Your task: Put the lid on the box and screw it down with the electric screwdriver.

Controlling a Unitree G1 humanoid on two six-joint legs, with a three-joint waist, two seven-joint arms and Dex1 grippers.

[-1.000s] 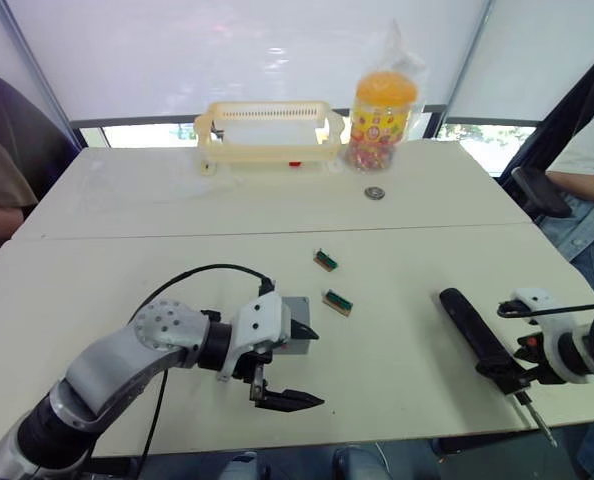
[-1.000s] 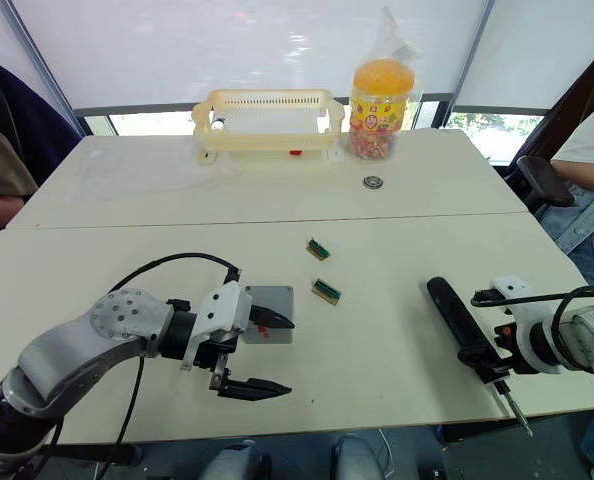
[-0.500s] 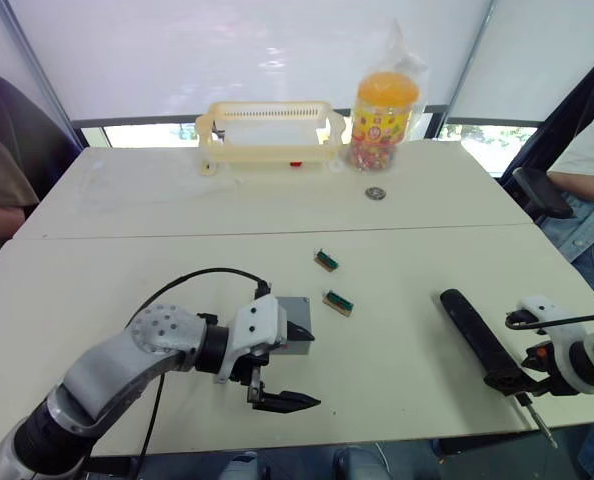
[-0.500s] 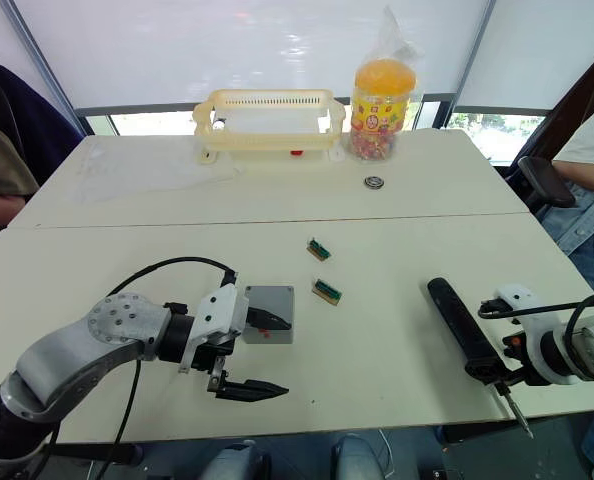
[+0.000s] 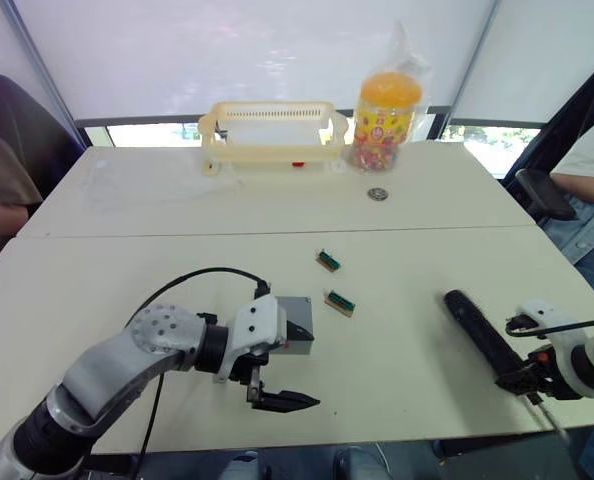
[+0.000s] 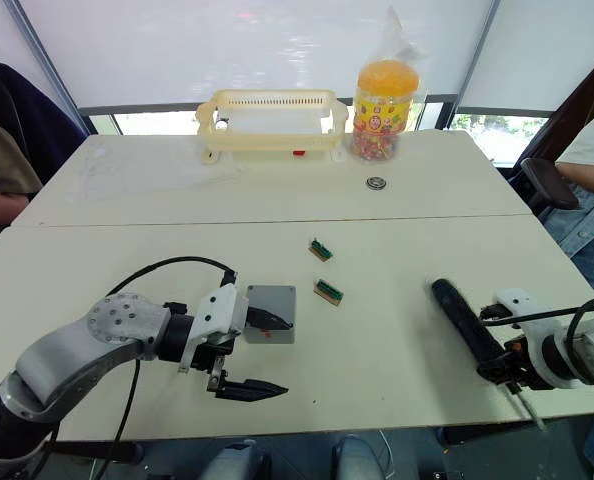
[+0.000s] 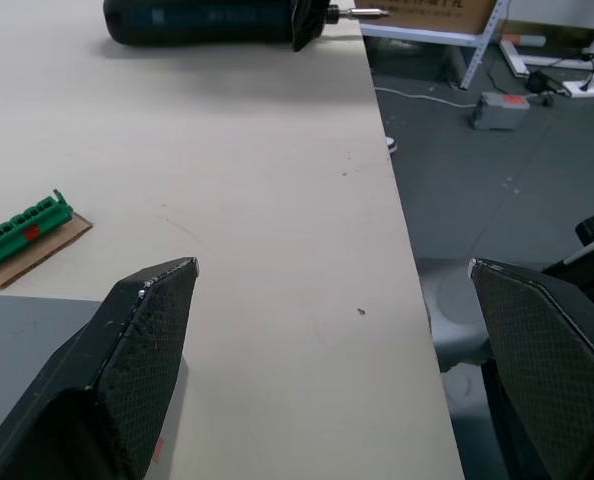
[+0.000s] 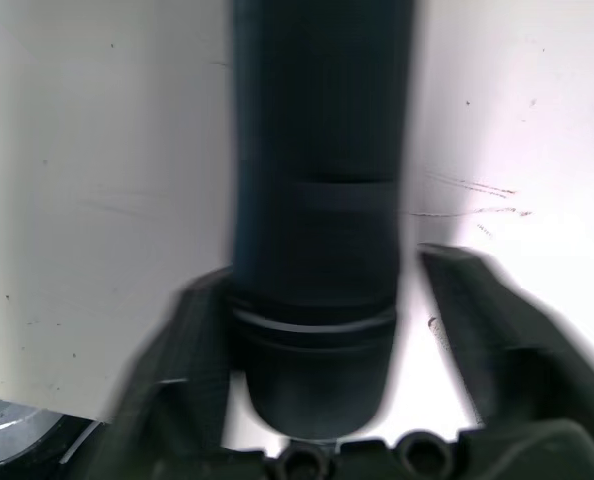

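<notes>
Right wrist view: right gripper (image 8: 322,330) closing on the screwdriver (image 6: 462,318), already touching it. Head view: it lies lengthwise, bit toward the worktop (image 6: 377,250) edge. Left gripper (image 6: 262,355) open.

Grey box (image 6: 270,313): flat on table, lid fitted. Black electric screwdriver (image 6: 464,323): lying near right table edge, bit toward front edge.

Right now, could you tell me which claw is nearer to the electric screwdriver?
Right. The right claw straddles the electric screwdriver's bit end, fingers closing from either side. The left claw is across the table beside the box.
</notes>
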